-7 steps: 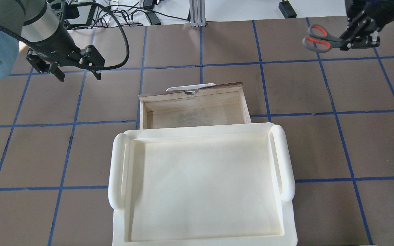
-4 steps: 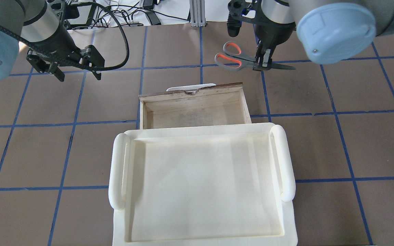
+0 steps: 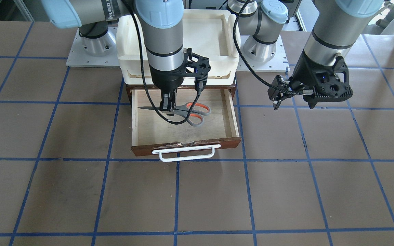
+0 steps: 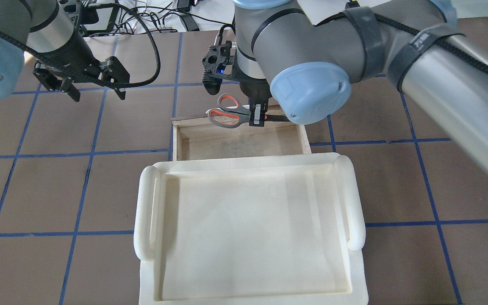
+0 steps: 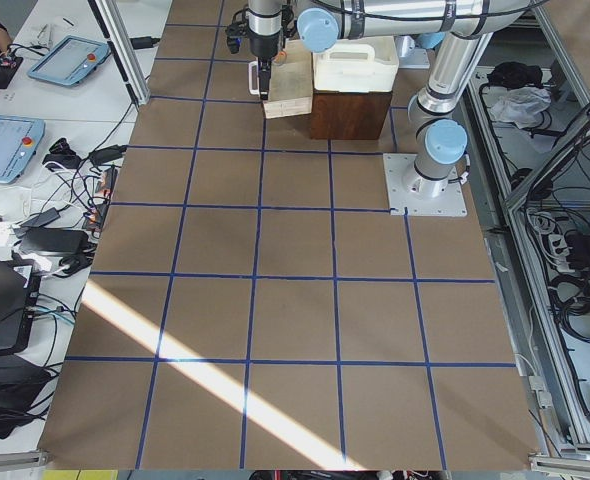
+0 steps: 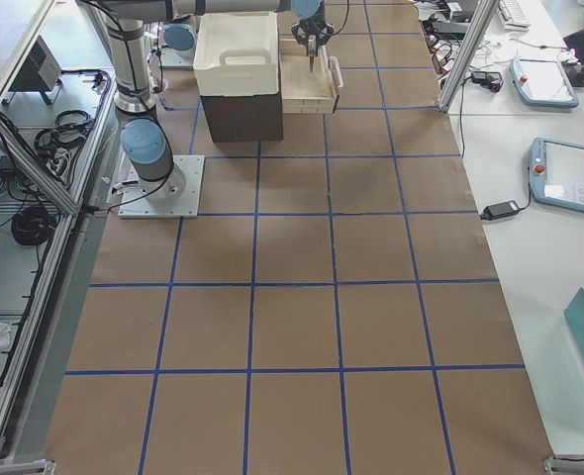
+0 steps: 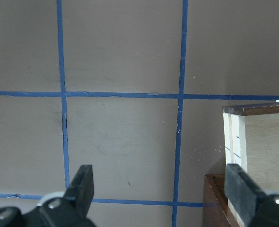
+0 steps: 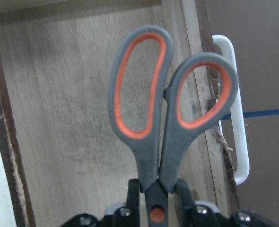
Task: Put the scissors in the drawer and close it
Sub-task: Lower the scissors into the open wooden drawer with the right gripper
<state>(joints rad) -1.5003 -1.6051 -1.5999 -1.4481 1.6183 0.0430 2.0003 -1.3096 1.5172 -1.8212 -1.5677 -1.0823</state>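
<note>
The right pincer [image 3: 168, 106] is clamped on the scissors [image 3: 182, 111] at the orange pivot, with one finger on each side of the shanks. It points straight down over the open drawer [image 3: 183, 132]. The scissors hang level with the blades together. The dark blades point to the robot's right and the grey handles with their orange-red lining point to its left. In the right wrist view the handle loops show over the pale plywood floor, and one loop overlaps the dark front edge. Whether the scissors touch the floor cannot be told.

The drawer is pulled out from a dark brown cabinet [image 5: 350, 115]. Its reddish-brown front and white bar handle [image 3: 183, 155] face away from the robot. A cream-white tray [image 4: 144, 212] sits on top of the cabinet.

The left pincer [image 7: 163, 189] hangs above the brown tabletop [image 4: 396, 182] on the robot's left of the drawer. Its fingers are spread wide and hold nothing. Its wrist view shows a corner of the drawer just beside one finger.
</note>
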